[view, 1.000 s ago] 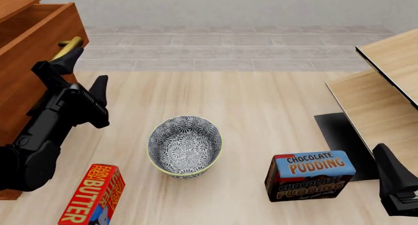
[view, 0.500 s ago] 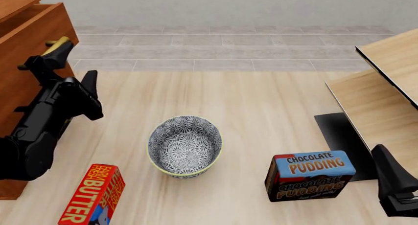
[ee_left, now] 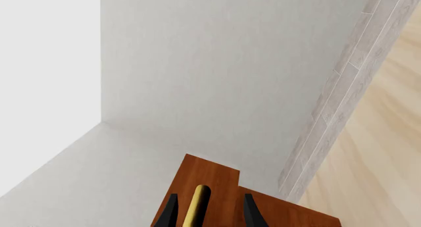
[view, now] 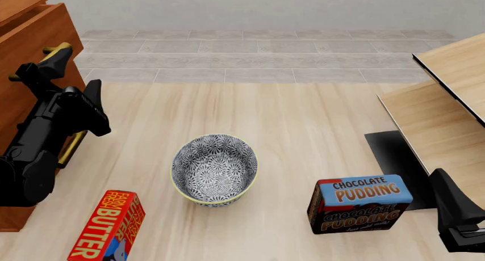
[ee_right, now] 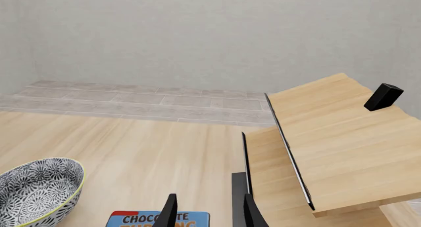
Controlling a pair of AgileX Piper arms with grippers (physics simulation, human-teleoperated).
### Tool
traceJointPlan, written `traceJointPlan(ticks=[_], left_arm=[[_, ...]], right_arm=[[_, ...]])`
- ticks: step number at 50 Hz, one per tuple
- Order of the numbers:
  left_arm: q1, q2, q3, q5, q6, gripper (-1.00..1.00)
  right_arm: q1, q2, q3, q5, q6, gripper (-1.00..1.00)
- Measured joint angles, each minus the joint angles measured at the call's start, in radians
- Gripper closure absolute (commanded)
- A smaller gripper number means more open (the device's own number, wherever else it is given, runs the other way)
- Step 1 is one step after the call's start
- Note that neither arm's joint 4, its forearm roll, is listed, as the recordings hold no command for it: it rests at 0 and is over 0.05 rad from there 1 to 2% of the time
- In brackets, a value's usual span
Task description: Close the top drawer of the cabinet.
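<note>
The cabinet (view: 9,108) stands at the left edge of the front view, reddish-brown wood. Its top drawer (view: 42,31) sticks out a little, with its brass bar handle (view: 58,51) facing the table. My left gripper (view: 70,74) is open, and the handle lies between its fingers; the left wrist view shows the handle (ee_left: 197,203) in the gap of the gripper (ee_left: 209,214) against the drawer front (ee_left: 220,185). The lower drawer's handle (view: 70,148) shows under the arm. My right gripper (view: 457,218) is open and empty at the near right.
A patterned bowl (view: 214,169) stands mid-table. A butter box (view: 106,227) lies near left, and a chocolate pudding box (view: 360,203) near right. Pale wood furniture (view: 447,102) and a black mat (view: 394,159) fill the right side.
The top drawer has slid left into the cabinet. My left gripper has moved left with its handle. The right arm has not moved.
</note>
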Motion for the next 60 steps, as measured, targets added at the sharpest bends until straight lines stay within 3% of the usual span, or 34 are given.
traceJointPlan(ticks=[60], left_arm=[[0.106,0.037,-0.048,-0.003,0.008,-1.00]], right_arm=[[0.007,0.000,0.007,0.001,-0.011,-1.00]])
